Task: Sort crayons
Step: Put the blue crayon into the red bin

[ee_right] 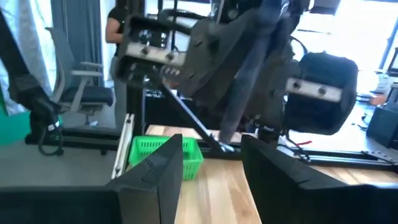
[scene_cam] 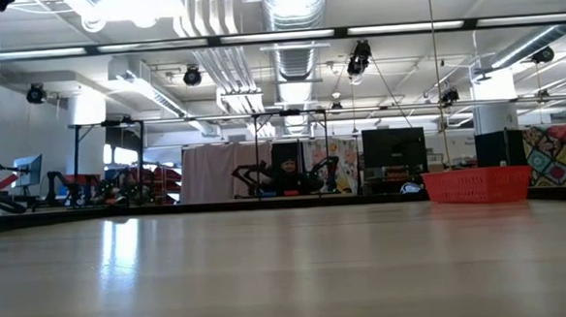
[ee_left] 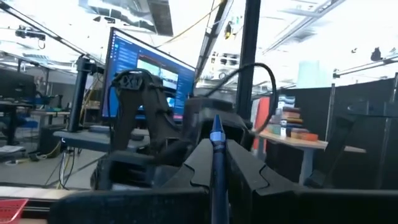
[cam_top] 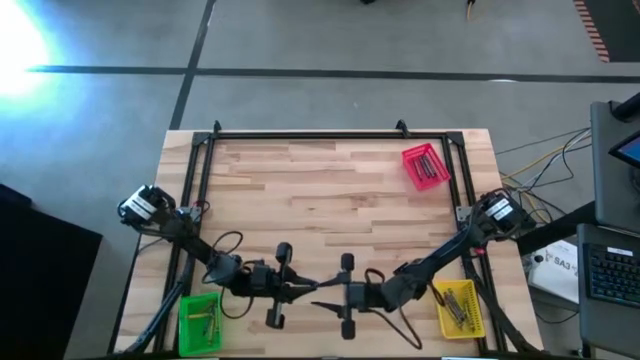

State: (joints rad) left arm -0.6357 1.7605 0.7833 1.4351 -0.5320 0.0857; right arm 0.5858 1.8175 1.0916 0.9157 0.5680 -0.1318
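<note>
High view: red tray [cam_top: 425, 166] at far right of the table [cam_top: 320, 190] holds crayons; green tray [cam_top: 198, 322] near left and yellow tray [cam_top: 459, 308] near right also hold some. Both grippers meet at the near edge.
Low view: only the red tray [scene_cam: 476, 183] shows.
Left wrist view: left gripper [ee_left: 214, 168] clenched on a blue crayon [ee_left: 216, 134], tip upward.
Right wrist view: right gripper [ee_right: 211, 168] fingers parted, empty; green tray [ee_right: 163, 155] beyond.

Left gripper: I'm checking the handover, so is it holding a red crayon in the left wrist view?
No, the left gripper is shut on a blue crayon whose tip pokes up between its fingers.
</note>
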